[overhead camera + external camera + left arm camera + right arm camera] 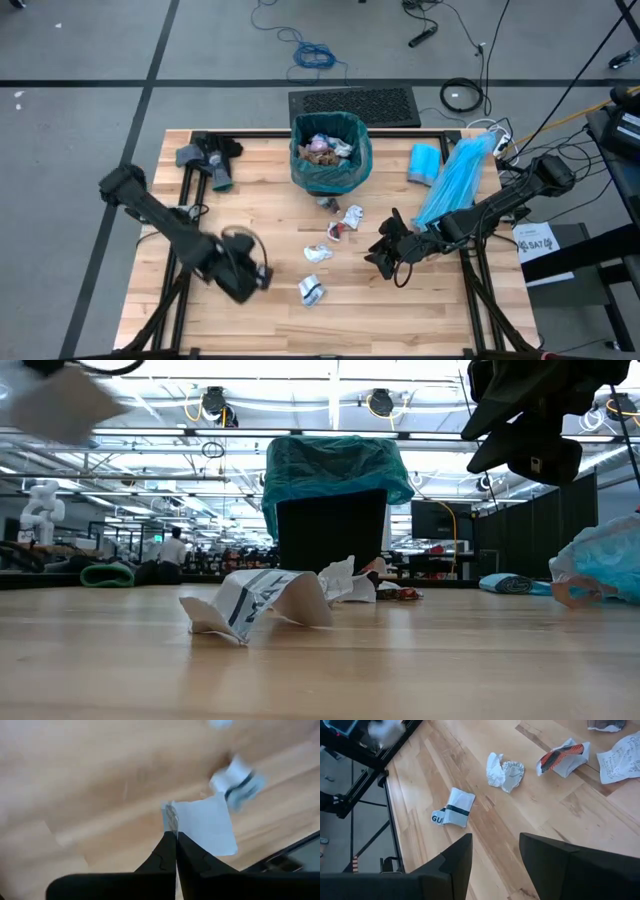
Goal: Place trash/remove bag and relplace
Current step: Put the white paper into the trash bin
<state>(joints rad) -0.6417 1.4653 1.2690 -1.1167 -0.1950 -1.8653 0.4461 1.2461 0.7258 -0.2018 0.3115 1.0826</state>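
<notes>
**Left gripper pinches a white scrap above the table; right gripper hangs spread over the loose trash**

The left gripper (176, 851) has its two dark fingers pressed together on the edge of a flat white paper scrap (205, 827), which stands up from the fingertips, clear of the wood. In the high view this gripper (243, 268) is over the front left part of the table (200, 310), with bare boards around it and the front edge near.

The right gripper (495, 862) is spread, nothing between its fingers, and hangs above the table right of centre (385, 250). Below and ahead of it lie loose pieces: a white wrapper with a dark band (454, 807), a crumpled white wad (504, 772) and a red-and-white wrapper (562, 759). The banded wrapper sits nearest the front edge (312, 291), apart from the rest.

Further back, the black bin (330, 530) stands at the middle of the table near its rear edge, lined with the dark teal bag (332, 155) folded over the rim. Crumpled trash (325, 146) already fills its mouth. A few scraps lie just in front of the bin.

A pale blue plastic bag (455, 180) stretches along the right side, close to the right arm. A grey roll (220, 175) rests near the rear left corner.
</notes>
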